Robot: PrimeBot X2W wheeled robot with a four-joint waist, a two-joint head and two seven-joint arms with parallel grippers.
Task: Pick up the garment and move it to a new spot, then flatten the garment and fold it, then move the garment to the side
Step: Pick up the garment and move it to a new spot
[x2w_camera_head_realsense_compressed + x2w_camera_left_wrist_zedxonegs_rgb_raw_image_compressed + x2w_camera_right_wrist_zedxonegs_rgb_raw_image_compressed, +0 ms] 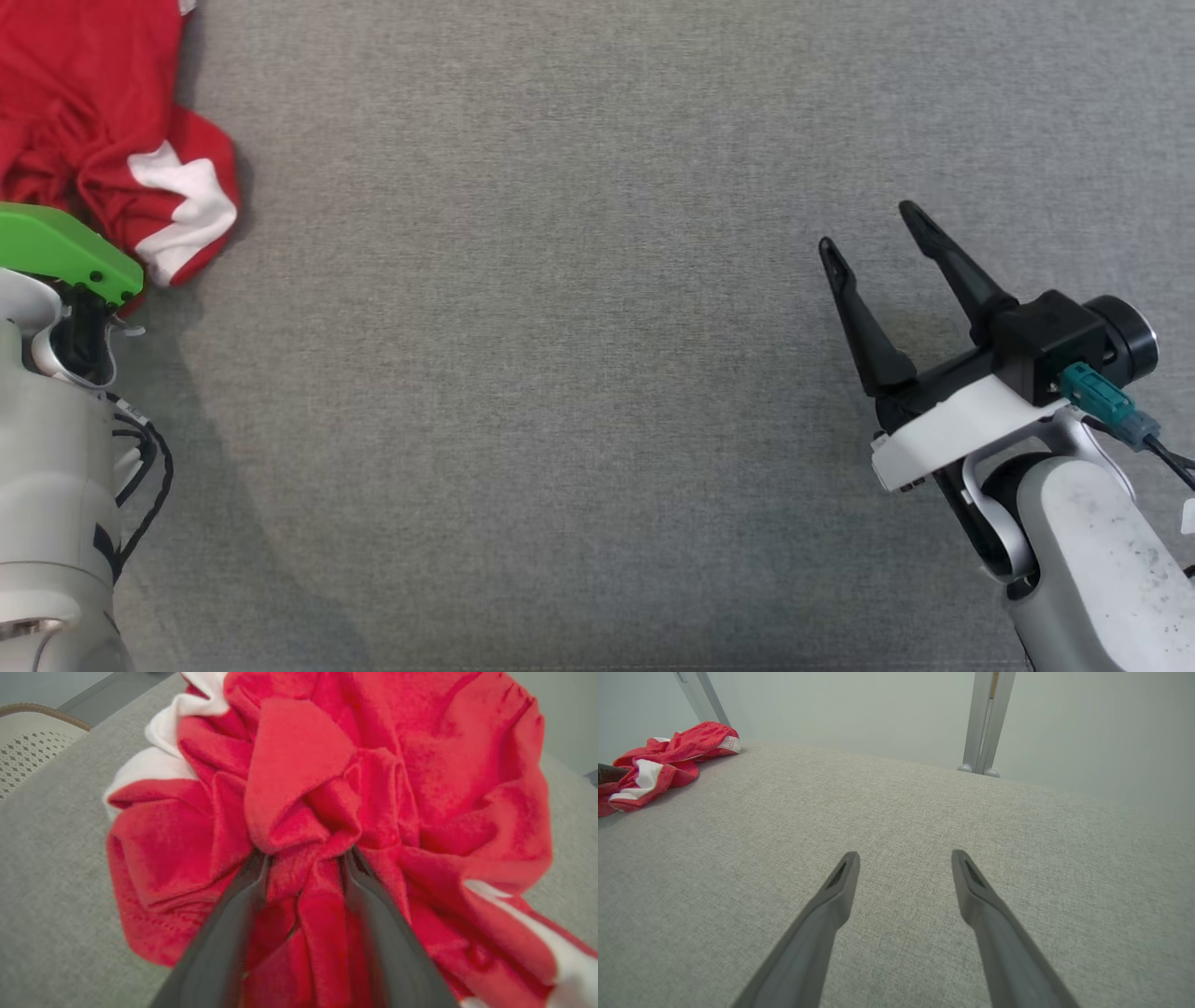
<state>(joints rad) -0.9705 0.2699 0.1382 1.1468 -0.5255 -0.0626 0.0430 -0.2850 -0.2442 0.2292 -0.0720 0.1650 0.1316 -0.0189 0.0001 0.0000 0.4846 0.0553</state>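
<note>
The garment (93,121) is a crumpled red cloth with white patches, lying at the far left of the grey surface (560,373). In the left wrist view the garment (299,765) fills the middle, and my left gripper (306,856) is pushed into its folds, a bunch of red cloth between the two blurred fingers, whose tips are buried. In the head view the left arm's green cover (65,247) hides that gripper. My right gripper (866,227) hovers open and empty at the right, far from the garment (668,758); its fingers (840,891) stand wide apart.
A pale perforated chair back or basket (28,742) stands beyond the surface's edge on the left arm's side. Metal posts (983,723) and a plain wall rise behind the far edge. Wide bare grey surface lies between the two arms.
</note>
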